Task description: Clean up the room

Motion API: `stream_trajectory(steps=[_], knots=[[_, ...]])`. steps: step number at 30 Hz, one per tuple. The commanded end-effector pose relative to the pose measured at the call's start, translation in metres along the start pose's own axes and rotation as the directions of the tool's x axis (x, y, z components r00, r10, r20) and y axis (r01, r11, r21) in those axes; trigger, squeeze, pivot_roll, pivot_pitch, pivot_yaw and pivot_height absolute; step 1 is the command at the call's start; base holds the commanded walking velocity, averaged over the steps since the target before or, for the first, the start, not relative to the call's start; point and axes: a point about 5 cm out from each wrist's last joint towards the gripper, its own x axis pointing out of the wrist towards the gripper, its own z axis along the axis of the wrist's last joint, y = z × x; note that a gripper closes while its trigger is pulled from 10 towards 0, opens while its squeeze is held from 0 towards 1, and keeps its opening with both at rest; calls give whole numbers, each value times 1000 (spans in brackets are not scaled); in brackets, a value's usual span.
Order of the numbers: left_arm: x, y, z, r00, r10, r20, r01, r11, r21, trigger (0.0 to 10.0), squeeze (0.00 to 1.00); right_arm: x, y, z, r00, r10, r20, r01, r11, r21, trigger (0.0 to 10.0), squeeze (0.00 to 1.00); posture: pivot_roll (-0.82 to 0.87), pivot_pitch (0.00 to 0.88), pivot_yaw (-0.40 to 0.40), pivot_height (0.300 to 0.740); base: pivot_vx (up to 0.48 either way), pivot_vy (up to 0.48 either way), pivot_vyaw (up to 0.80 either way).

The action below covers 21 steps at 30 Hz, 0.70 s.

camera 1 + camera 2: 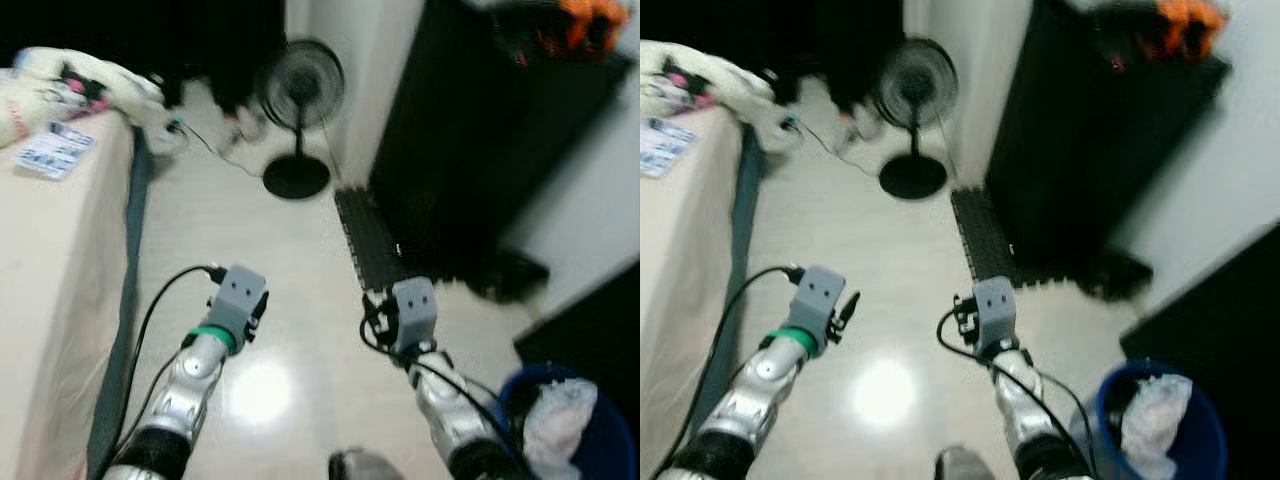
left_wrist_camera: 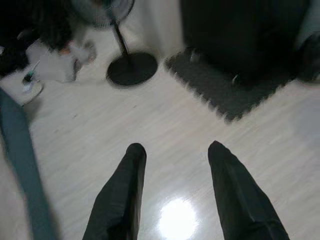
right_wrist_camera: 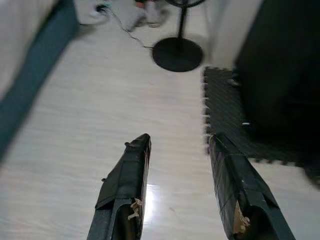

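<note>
1. Where the pale floor [image 1: 250, 240] runs between the furniture, both silver arms reach forward over it, side by side and apart from each other.
2. Left gripper [image 2: 172, 152]: two black fingers [image 2: 122, 190] spread wide, nothing between them, held above bare floor.
3. Right gripper [image 3: 179, 142]: fingers [image 3: 127, 180] likewise parted wide and empty, above the floor beside the dark foam mat [image 3: 225, 110].
4. Standing fan [image 1: 298, 100]: upright on its round black base, ahead of the arms, near the white wall; the foam mat lies just to the robot's right of the base.
5. Bed [image 1: 50, 260]: along the robot's left, with a teal strip down its side. A light bundle of cloth [image 1: 90, 80] lies at its far end, and a small printed packet [image 1: 55, 150] rests flat on top nearby.
6. Black cabinet [image 1: 480, 140]: on the right, with something orange [image 1: 590, 15] on top, too blurred to identify.
7. Blue bin [image 1: 1160, 420]: at the robot's near right, holding crumpled white material [image 1: 1150, 410].
8. Cable [image 1: 215, 150]: trails across the floor beyond the bed toward the fan.
</note>
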Motion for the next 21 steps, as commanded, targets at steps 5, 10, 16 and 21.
stream_trajectory(steps=[5,10,16,21], knots=[[-2,-2,-5,1000,5,-11,-5,1000,10,10000,0,2,1,3,1000,0,14,0,1000,1,10000,0,9,0,31,740,480,0,0],[-2,-2,-5,1000,4,-9,-4,1000,9,10000,0,2,1,2,1000,2,13,-2,1000,2,10000,0,8,0,31,740,471,0,0],[-2,-2,-6,1000,4,-9,-4,1000,10,10000,0,2,1,1,1000,2,10,-2,1000,2,10000,0,8,0,31,740,399,0,0],[-2,-3,-6,1000,4,-9,-4,1000,11,10000,0,2,1,1,1000,1,9,-1,1000,2,10000,0,8,0,31,740,375,0,0]])
